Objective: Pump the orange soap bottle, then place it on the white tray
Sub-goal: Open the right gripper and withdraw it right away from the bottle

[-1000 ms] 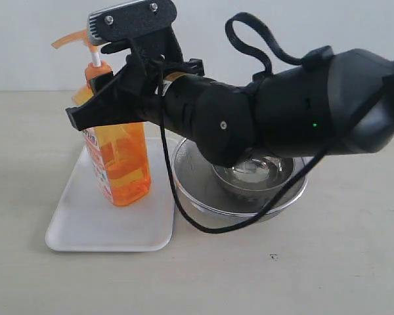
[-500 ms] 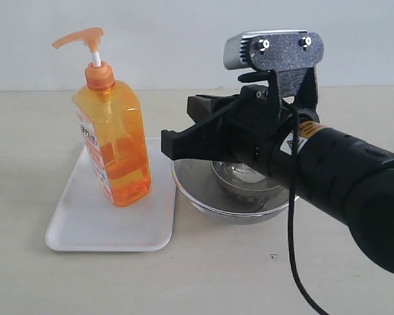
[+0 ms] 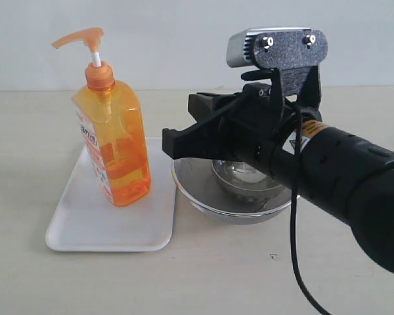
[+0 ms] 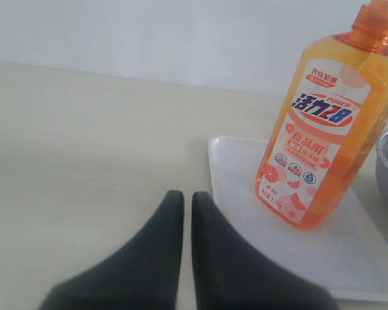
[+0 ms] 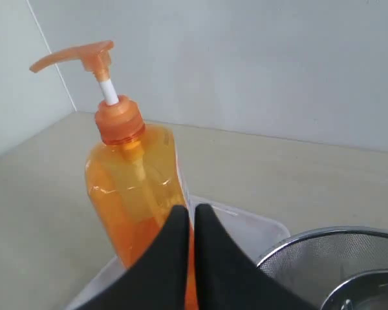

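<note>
Your orange soap bottle (image 3: pixel 115 154), translucent with its pump head up, stands upright on the white tray (image 3: pixel 85 230), at nine o'clock from your right claw (image 3: pixel 167 143). Both the right claw and the left claw (image 4: pixel 187 197) are pinched together, empty.

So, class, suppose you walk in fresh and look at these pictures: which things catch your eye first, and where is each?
The tall translucent orange soap bottle with its orange pump head stands upright on the flat white tray, left of centre in the exterior view. To its right, the bulky black right arm hangs over the nested round steel bowls, its gripper shut and apart from the bottle.
</note>
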Robot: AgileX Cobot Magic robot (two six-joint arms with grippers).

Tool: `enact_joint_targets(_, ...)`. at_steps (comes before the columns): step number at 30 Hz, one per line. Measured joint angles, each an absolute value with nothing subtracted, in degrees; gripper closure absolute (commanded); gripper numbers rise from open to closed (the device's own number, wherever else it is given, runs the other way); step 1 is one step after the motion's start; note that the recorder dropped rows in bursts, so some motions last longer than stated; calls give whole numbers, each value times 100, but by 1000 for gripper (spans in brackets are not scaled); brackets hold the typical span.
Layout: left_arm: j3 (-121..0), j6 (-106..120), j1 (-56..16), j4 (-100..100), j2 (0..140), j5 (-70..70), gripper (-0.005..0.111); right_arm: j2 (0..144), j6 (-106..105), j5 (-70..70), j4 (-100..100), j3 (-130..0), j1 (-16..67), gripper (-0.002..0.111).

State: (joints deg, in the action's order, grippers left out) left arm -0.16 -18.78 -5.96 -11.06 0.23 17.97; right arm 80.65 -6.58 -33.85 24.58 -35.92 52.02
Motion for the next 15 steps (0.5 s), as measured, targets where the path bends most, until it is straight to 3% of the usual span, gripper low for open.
enact_joint_targets(15, -16, -1878, -596, -1106, 23, 1797, 102, 7729, -1954, -1962, 2472, -3592, 5190, 108)
